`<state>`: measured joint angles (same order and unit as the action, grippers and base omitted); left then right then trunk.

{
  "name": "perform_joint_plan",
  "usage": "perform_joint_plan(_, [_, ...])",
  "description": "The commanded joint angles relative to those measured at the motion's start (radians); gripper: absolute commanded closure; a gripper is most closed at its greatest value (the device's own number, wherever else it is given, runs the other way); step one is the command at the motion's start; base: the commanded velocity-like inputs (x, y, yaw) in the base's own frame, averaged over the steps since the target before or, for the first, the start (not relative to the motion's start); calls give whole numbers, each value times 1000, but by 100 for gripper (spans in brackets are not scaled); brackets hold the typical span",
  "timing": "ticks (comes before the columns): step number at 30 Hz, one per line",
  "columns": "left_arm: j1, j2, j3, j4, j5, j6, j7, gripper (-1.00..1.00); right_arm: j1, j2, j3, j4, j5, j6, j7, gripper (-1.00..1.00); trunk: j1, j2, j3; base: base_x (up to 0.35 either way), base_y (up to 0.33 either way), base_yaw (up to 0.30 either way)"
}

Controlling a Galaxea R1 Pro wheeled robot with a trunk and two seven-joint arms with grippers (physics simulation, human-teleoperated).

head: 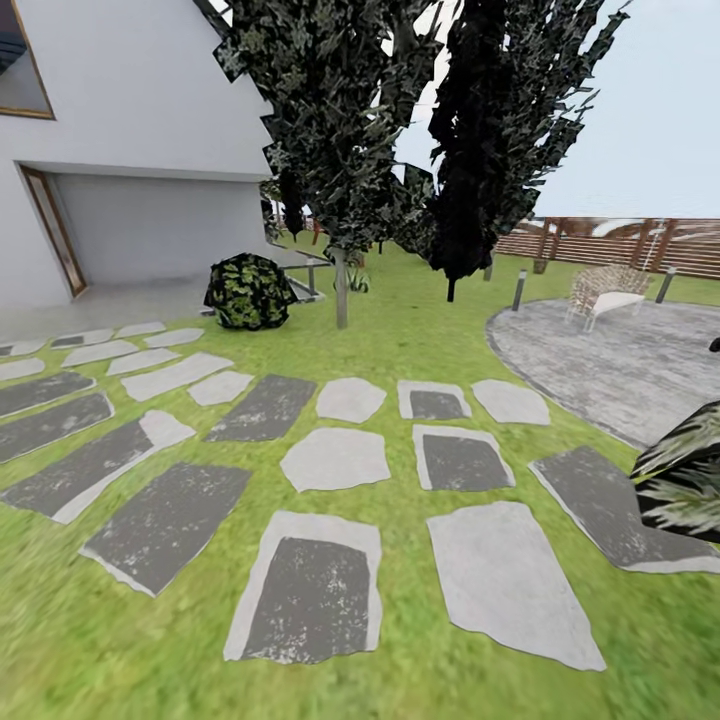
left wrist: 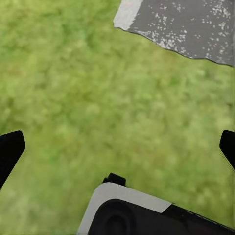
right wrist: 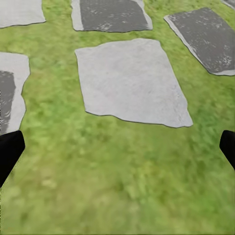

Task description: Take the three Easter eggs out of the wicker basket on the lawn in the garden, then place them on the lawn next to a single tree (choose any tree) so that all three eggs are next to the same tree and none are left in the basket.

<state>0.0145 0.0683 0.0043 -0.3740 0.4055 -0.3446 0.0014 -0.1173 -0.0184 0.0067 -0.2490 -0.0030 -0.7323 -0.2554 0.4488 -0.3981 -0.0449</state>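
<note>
**A:** Since the basket and eggs aren't anywhere on screen, I'd call this the drive-over part. Both arms hang over the lawn (head: 400, 340). The left pincer (left wrist: 117, 147) has its two dark fingertips (left wrist: 10, 149) wide apart with plain grass between them, nothing held. The right pincer (right wrist: 117, 147) is spread the same way, empty, with a pale stepping stone (right wrist: 129, 83) just ahead of it.

**B:** Yeah, so no grabbing to plan. What would you do?

**A:** My guess: turn the base and look around until the basket shows up, then roll in slowly. Worth noting the tree (head: 341, 288) with the pale straight trunk, well ahead beyond the stones, beside a round bush (head: 248, 290). Looks like a decent drop spot later. The darker tree (head: 452, 270) with the thin black trunk isn't the one.

**B:** And the paved circle (head: 620, 365)?

**A:** Off ahead toward the right pincer's side. Keep eggs on grass, not there.
</note>
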Motion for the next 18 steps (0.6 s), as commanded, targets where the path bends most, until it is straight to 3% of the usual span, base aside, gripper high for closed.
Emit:
perform_joint_plan(1, [0, 0, 0, -2, 2, 0, 0, -100, -1, 0, 1, 1, 0, -3, -2, -100, 1, -2, -2, 335, 89, -4])
perform_joint_plan(9, [0, 2, 0, -2, 3, 0, 0, -100, -1, 0, 1, 2, 1, -3, -1, -100, 1, -2, -2, 335, 96, 0])
perform_joint_plan(18, [0, 2, 0, -2, 3, 0, -3, -100, -1, 0, 1, 3, 1, -3, -1, -100, 1, -2, -2, 335, 12, 0])
